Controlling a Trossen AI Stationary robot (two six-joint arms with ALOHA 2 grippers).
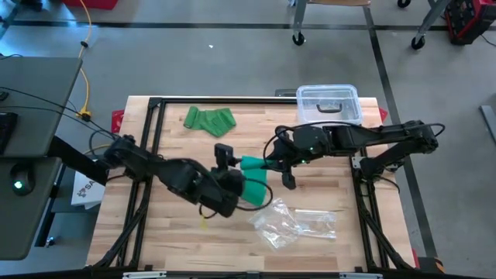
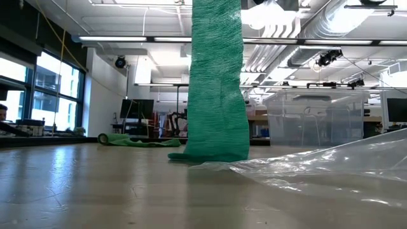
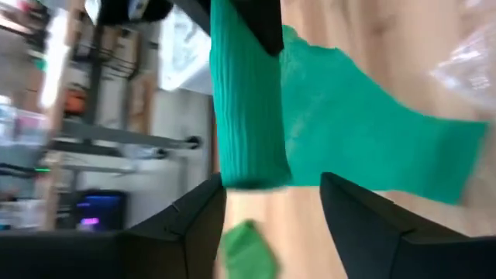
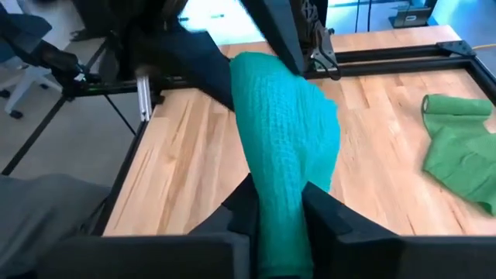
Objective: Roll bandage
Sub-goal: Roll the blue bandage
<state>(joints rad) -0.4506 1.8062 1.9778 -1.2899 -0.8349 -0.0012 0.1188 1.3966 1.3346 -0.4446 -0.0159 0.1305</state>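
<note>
While my right gripper (image 4: 279,205) pinches the teal bandage (image 4: 283,147) above mid-table, my left gripper (image 3: 271,198) has its fingers spread apart around the rolled end, its tail hanging down to the table.

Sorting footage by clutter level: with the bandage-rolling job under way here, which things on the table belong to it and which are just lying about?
In the job:
- teal bandage, hanging to the table
- right gripper, shut on the teal bandage
- left gripper, open around the end of the roll

Lying about:
- green bandage, loose at the far side
- clear bin
- plastic bag, crumpled at the near side
</note>
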